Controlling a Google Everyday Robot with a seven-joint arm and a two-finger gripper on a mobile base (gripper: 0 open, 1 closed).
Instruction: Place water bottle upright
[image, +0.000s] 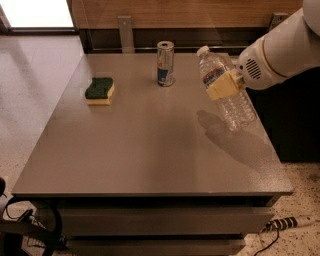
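The water bottle (235, 105) is clear ribbed plastic with a white cap and a red-and-white label near the neck. It hangs tilted in the air over the right side of the grey table (150, 145), cap up and to the left, base down and to the right. My gripper (224, 84) comes in from the right and is shut on the bottle around its upper body, over the lower part of the label. The bottle's shadow lies on the table beneath it.
A slim silver-and-blue can (165, 63) stands upright at the back middle of the table. A green-and-yellow sponge (99, 90) lies at the back left. A wooden wall runs behind the table. Cables and a power strip (290, 223) lie on the floor.
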